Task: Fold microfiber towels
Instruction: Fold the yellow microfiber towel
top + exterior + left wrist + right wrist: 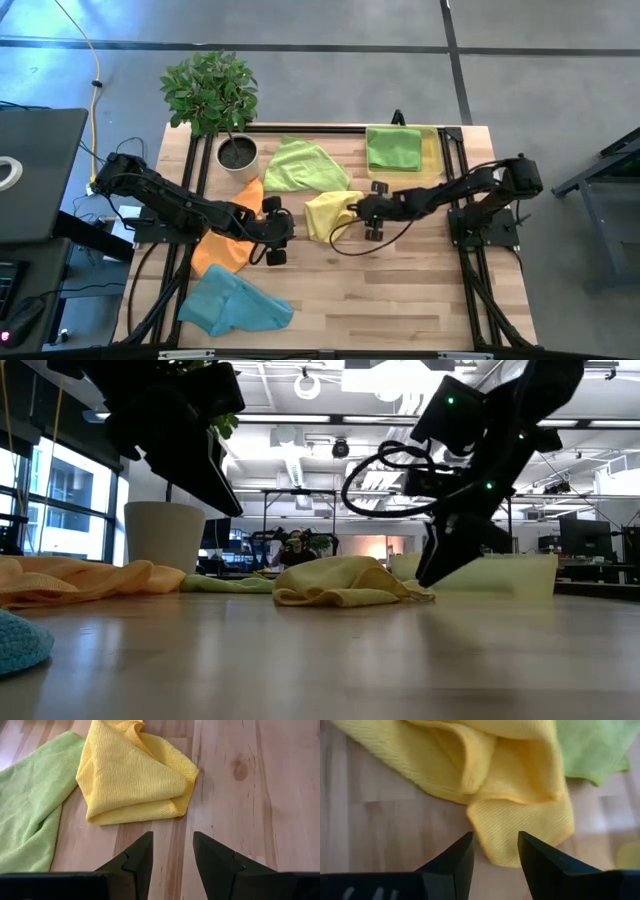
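Observation:
The yellow towel lies crumpled on the table's middle, and also shows in the low view. My left gripper is open on its left, a short way off, with the towel's folded edge ahead of the fingers. My right gripper is open on its right, its fingertips on either side of a towel corner. A lime green towel lies behind the yellow one. A second lime green towel lies folded on the yellow tray. The orange towel lies under my left arm. The light blue towel lies crumpled at the near left. My right gripper stands slanting down from the table's right over the yellow towel's right corner. Its open fingers lie at the corner's edge. I cannot tell whether they touch the cloth. My left gripper touches nothing.
A potted plant stands at the far left. The translucent yellow tray sits at the far right. A black frame runs along the far edge. Bare wood lies at the near right.

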